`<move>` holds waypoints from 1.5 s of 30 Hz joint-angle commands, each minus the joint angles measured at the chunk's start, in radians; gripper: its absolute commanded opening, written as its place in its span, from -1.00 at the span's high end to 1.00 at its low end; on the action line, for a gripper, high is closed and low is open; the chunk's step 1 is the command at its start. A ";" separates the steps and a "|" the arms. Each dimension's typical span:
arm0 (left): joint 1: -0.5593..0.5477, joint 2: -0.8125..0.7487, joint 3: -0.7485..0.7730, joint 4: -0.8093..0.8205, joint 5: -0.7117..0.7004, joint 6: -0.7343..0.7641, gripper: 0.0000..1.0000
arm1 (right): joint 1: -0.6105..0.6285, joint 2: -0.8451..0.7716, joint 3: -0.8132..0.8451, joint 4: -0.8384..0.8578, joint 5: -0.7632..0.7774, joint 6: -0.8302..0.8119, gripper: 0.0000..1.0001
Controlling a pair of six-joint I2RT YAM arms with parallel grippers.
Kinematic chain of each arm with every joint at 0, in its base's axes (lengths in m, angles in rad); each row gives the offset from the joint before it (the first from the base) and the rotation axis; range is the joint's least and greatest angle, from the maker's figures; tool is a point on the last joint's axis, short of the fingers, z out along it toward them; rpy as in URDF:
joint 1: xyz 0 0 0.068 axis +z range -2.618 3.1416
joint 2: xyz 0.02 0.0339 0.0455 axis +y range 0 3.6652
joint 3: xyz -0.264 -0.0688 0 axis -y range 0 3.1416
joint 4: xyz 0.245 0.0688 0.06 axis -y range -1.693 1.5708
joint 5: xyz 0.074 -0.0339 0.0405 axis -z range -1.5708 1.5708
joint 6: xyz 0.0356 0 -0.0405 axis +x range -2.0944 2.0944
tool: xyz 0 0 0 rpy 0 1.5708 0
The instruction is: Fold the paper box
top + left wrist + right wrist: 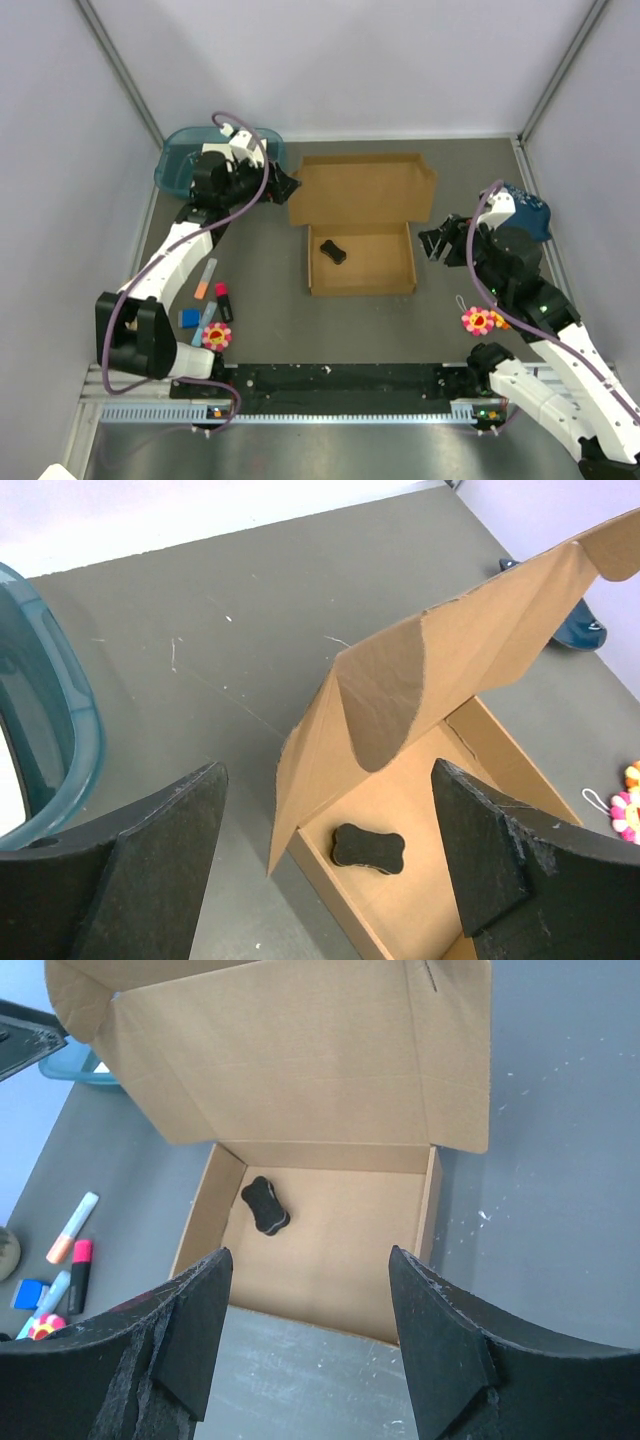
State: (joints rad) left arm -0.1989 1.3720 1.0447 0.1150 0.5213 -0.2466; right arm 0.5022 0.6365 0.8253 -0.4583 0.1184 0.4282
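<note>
Left gripper [325,772] spread wide, paper box [375,262] lid raised

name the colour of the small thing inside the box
The small thing is black; right wrist view.

The paper box [360,235] of plain brown cardboard sits mid-table, its shallow tray assembled, its lid standing open at the far side, flaps spread.

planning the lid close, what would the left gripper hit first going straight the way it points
Most likely the paper box: the curved side flap of its raised lid sits between the open fingers of the left gripper. How close is hard to judge.
</note>
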 commanded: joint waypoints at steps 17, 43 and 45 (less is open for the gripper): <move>0.035 0.194 0.135 -0.038 0.086 0.112 -0.54 | 0.010 0.017 0.025 0.020 -0.006 -0.009 -0.29; 0.033 0.226 0.095 0.087 0.187 0.053 0.37 | 0.010 0.086 0.109 -0.009 0.150 -0.048 -0.32; 0.033 0.226 0.092 0.089 0.187 0.056 0.49 | 0.010 0.132 0.153 -0.026 0.187 -0.092 -0.33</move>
State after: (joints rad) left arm -0.1692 1.6135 1.1496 0.1383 0.6842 -0.1928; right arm 0.5022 0.7174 0.8639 -0.4881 0.1917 0.4068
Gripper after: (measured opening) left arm 0.310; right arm 0.660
